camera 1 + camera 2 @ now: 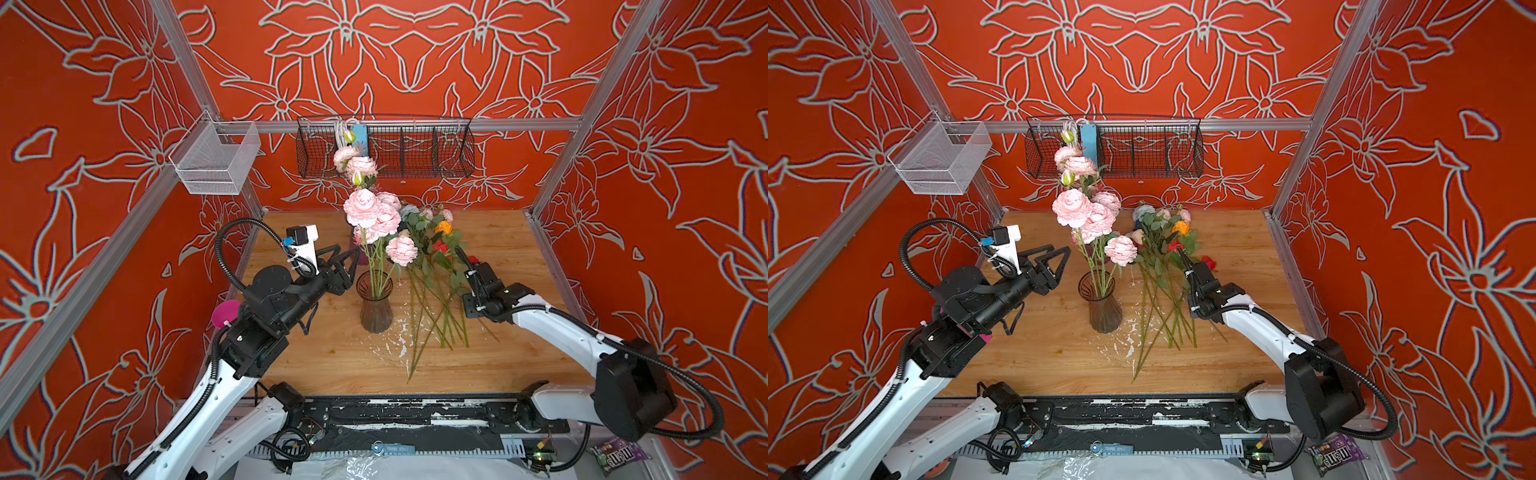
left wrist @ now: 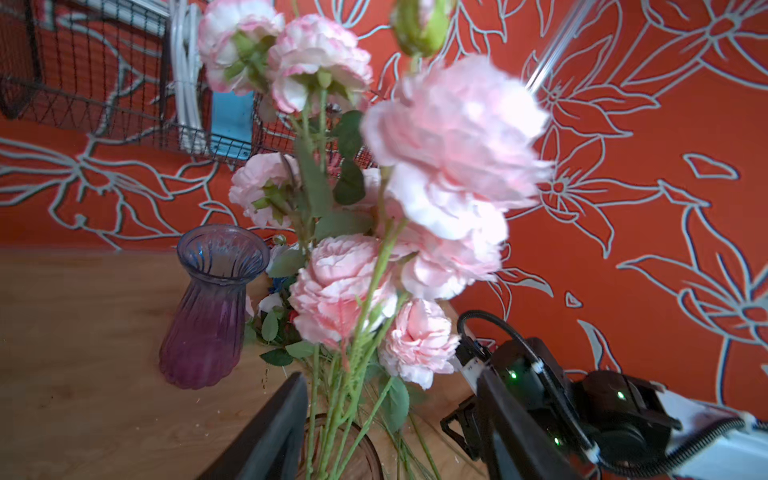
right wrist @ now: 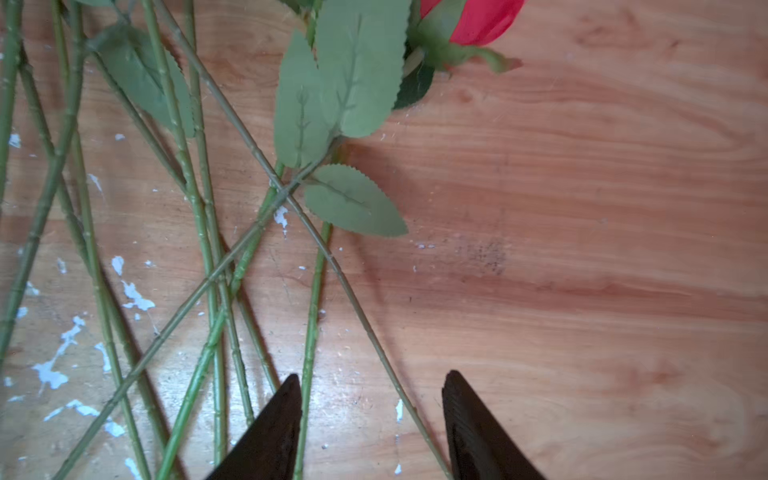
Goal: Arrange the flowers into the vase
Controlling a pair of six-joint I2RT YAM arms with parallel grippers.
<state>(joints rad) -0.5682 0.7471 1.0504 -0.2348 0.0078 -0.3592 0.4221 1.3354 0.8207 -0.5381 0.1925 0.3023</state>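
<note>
Green flower stems between parted fingers of the right end effector

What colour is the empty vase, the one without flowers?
The empty vase is purple glass, bluish toward the rim; best seen in the left wrist view.

A ribbed, glossy glass vase stands on a grained wooden table; the wall basket is black wire mesh.

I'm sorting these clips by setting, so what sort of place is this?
Probably a robot test cell, not a home or shop: an aluminium frame with red floral-print wall panels encloses a wooden table, and the left arm and right arm are mounted at its front edge.
</note>
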